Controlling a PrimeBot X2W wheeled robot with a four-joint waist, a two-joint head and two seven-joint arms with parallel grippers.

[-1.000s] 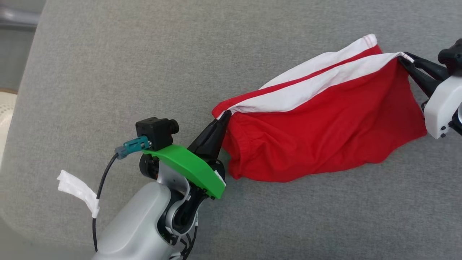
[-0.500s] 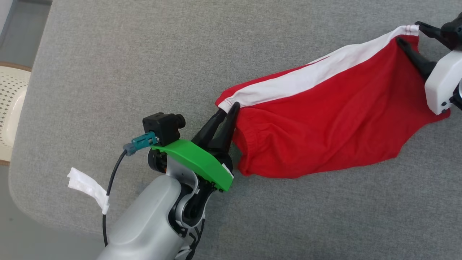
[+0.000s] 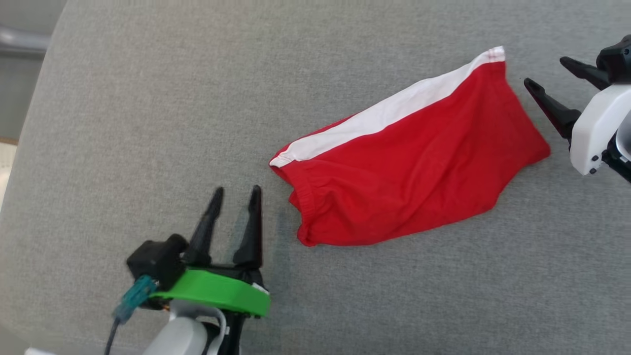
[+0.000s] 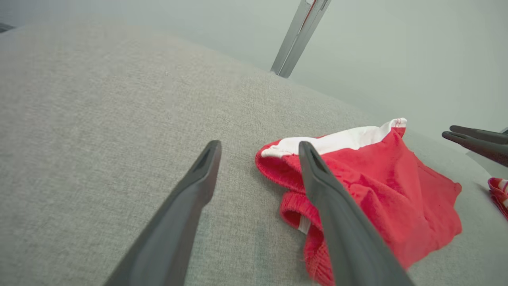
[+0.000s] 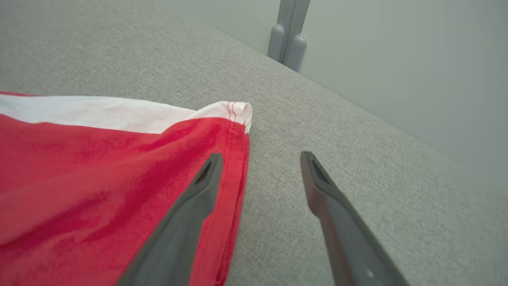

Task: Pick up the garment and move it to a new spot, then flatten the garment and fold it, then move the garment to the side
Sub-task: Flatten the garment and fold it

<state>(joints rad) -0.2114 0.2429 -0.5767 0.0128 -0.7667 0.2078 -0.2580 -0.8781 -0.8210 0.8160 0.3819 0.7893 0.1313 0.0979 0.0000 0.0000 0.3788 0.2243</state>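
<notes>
At the lower left of the head view the pale forearm is cut off by the bottom edge, and the teal plug beside the black wrist camera is blurred. A curved, glossy green plastic bracket sits above it. From it rise the two long, tapering, matte dark fingers of the left gripper, spread apart with nothing between them, just left of the red shorts and not touching them. The shorts lie slantwise on the grey woven upholstery, near the middle and toward the right. The cloth is soft and lightly creased, with a gathered, ribbed waistband at the near left end and a smooth white stripe along the far edge. In the left wrist view one finger hides part of the waistband, and a red-and-white striped scrap is cut off by the right edge, so what it is cannot be told. At the far right the right gripper has its fingers spread and empty, just beside the hem corner. Its glossy white housing runs off the picture. In the right wrist view the stitched hem passes behind the left-hand finger, so contact there cannot be told.
</notes>
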